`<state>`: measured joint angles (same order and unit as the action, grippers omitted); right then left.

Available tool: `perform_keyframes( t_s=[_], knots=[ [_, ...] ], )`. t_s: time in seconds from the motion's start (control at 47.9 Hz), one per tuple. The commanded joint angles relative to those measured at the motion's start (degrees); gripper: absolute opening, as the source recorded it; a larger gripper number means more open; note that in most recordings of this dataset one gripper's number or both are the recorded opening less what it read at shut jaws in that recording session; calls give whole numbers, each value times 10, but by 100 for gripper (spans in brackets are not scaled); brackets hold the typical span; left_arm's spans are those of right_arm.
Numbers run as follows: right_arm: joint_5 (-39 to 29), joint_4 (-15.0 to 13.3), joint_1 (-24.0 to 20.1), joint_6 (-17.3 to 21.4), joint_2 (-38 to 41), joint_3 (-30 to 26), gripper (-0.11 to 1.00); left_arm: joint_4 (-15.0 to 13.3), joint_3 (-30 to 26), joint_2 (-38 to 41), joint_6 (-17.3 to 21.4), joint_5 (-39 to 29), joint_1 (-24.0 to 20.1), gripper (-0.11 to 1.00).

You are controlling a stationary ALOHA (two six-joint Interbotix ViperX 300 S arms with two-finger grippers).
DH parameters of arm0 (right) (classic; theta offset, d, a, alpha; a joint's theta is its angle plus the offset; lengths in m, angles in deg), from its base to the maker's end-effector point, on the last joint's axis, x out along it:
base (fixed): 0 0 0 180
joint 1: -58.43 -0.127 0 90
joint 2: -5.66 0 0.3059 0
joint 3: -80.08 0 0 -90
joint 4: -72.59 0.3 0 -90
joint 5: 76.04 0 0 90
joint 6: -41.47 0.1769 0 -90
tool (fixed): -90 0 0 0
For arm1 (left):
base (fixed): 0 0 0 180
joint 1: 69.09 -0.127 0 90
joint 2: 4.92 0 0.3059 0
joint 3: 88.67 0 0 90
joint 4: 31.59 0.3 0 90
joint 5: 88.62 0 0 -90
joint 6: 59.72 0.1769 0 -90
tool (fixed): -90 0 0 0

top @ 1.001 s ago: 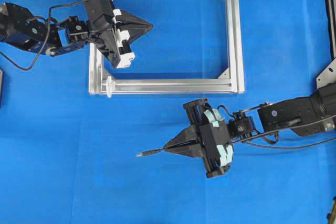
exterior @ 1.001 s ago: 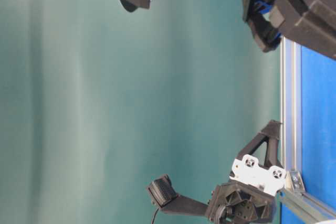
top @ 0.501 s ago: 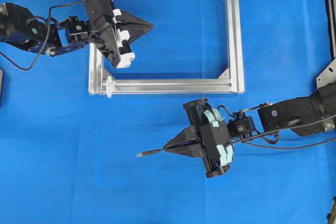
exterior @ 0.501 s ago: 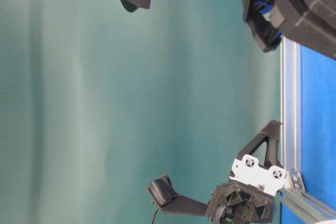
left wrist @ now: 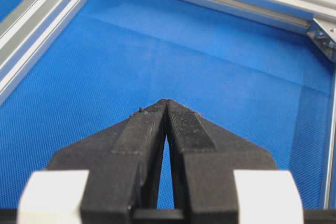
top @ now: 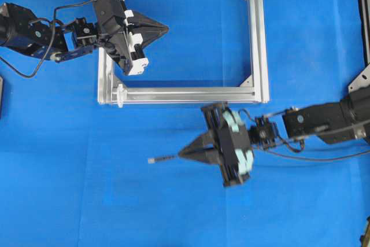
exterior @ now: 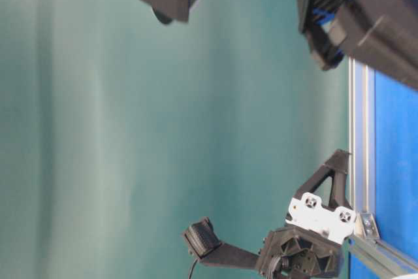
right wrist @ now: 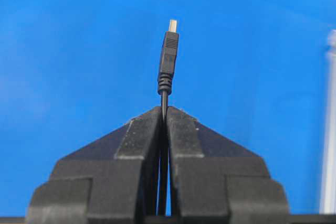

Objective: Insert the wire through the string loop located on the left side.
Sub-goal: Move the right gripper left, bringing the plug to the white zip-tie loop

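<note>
— Two grippers are seen; how are they set against the aluminium frame (top: 257,39)?
— The left gripper (top: 165,28) is clenched, empty, over its interior. The right gripper (top: 182,154), below it, is clamped on the wire (top: 165,158). The string loop (top: 120,95) is fixed at its lower-left corner.

Your frame (top: 259,39) lies on the worktop (top: 69,189); the string loop (top: 120,95) stands at its lower-left corner, the wire (top: 165,158) below it.
</note>
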<state>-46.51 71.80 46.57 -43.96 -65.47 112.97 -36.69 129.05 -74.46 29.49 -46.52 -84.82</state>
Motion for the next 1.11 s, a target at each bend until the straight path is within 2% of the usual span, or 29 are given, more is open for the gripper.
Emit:
perform_keyframes(
  t_s=[0.0, 0.167, 0.438, 0.793, 1.085],
  knots=[
    [3, -1, 25, -1, -16, -4, 0, 2, -4, -20, -1, 5, 0, 0],
    [3, 0, 76, -2, -17, 2, 0, 2, -4, -20, -1, 5, 0, 0],
    [3, -1, 129, -6, -16, 10, 0, 2, -4, -20, -1, 5, 0, 0],
    [6, -1, 135, -11, -12, 5, 0, 2, -4, -20, -1, 4, 0, 0],
    [3, 0, 137, -13, 34, -49, 0, 2, -4, -20, -1, 4, 0, 0]
  ],
)
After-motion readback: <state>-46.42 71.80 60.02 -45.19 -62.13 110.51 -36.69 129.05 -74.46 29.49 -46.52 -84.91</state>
